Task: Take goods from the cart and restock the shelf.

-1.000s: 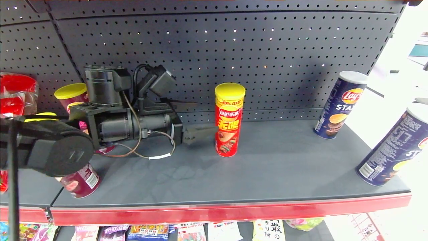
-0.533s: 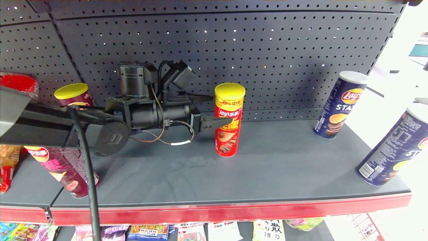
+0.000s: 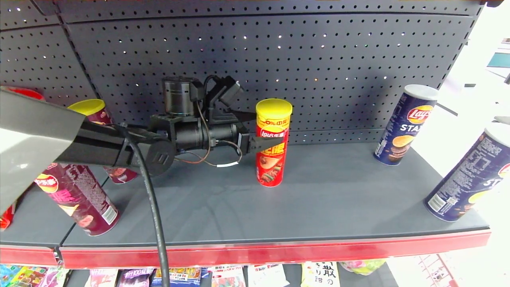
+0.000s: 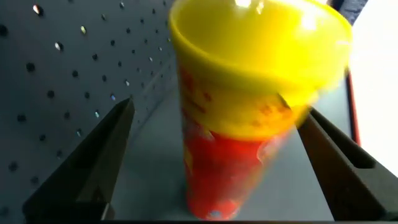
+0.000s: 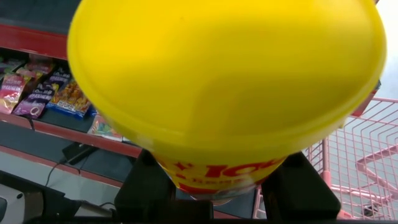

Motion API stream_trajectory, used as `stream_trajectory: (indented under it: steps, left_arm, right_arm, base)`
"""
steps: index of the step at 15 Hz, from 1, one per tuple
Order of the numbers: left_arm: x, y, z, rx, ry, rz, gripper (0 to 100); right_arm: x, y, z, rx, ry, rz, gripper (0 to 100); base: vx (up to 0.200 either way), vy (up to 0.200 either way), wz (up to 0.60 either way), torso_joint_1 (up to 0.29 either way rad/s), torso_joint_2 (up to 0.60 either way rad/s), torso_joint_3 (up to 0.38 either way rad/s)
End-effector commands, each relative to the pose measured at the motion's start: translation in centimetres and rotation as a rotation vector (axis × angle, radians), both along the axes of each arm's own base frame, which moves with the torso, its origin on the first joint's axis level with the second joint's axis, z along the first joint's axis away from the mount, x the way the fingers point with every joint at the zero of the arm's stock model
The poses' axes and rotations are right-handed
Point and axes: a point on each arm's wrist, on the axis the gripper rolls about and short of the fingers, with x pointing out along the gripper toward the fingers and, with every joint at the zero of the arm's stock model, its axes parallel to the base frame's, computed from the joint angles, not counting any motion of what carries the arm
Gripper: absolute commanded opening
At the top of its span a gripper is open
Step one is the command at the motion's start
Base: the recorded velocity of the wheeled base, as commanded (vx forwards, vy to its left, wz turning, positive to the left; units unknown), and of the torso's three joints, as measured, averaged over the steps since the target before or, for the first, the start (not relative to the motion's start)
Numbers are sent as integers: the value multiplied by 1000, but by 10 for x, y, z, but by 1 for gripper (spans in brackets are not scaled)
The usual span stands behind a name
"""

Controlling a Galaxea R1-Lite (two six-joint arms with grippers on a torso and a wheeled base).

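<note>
Red can (image 3: pixel 272 159): upright, on the shelf (image 3: pixel 338 199) board. Left gripper (image 3: pixel 266 128): fingers spread, one either side of the red can. Right gripper (image 5: pixel 224 182): fingers pinching a yellow-lidded can (image 5: pixel 227 93).

A shop before me, pegboard (image 3: pixel 318 59) behind the red-edged shelf (image 3: pixel 318 199), crisp tubes (image 3: pixel 404 125) on it, snack packets (image 3: pixel 267 276) beneath, wire cart (image 5: pixel 364 162) nearby
</note>
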Motion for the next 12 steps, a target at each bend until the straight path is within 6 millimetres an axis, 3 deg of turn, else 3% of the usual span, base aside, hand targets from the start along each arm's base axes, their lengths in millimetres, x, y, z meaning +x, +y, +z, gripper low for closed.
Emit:
stream_trajectory:
  steps: [1, 12]
  left_arm:
    - [12, -6, -3, -6, -13, 2, 100]
    - [7, -21, -4, -8, 18, -19, 100]
  right_arm:
    - [0, 0, -1, -1, 5, 1, 0]
    - [1, 0, -3, -1, 15, 0, 0]
  base:
    - [0, 0, 0, 0, 0, 0]
    - [0, 0, 0, 0, 0, 0]
